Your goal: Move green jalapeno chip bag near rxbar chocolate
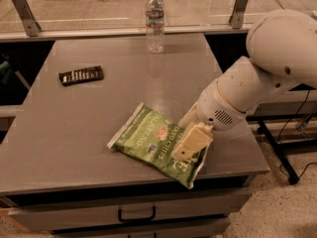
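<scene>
Green jalapeno chip bag [148,139]: large, crinkly, light-green foil with white lettering, lying flat on the grey table [74,133] near its front right corner.
Bag's long axis: slants from back-left to front-right, with the front-right sealed end close to the table's front edge.
Gripper [189,148]: cream-coloured, at the end of the white arm [247,88], down on the front-right end of the bag, with the rest of the bag stretching away to its left.
Grip: still partly open, closing on the foil.
Rxbar chocolate [81,76]: small, flat, dark-wrapped bar, well apart from the bag, toward the table's back left.
Direction of the coming move: judged back and left, roughly along the bag's own long axis, with the bag's free end leading.
Clear plastic water bottle [155,21]: upright at the back edge, off that line.
</scene>
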Available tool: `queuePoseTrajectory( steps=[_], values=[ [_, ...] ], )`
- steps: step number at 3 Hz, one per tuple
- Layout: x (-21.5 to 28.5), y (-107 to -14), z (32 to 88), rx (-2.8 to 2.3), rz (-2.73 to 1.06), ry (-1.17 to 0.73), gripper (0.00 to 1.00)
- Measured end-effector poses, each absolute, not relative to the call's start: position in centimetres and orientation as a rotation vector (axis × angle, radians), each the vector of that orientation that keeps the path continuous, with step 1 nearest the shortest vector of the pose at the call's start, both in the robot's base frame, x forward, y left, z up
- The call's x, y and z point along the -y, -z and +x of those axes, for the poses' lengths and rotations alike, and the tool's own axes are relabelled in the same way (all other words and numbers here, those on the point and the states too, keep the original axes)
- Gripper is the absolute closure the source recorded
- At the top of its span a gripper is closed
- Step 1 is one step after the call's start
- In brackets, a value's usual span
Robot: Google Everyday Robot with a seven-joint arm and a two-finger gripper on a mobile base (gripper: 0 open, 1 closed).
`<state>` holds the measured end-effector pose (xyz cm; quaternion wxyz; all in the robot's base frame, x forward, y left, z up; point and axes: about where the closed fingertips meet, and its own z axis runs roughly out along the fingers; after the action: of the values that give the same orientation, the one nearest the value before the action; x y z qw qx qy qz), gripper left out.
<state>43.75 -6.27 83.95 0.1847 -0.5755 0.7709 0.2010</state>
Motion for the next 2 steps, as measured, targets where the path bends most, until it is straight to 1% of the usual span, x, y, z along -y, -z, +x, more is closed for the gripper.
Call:
queuePoseTrajectory(
  steps=[1, 2],
  values=[
    [6.2, -83.8, 44.4, -2.162, -1.605, -0.563, 0.65],
    [6.7, -85.2, 46.4, -2.137, -1.569, -0.526, 0.88]
  ],
)
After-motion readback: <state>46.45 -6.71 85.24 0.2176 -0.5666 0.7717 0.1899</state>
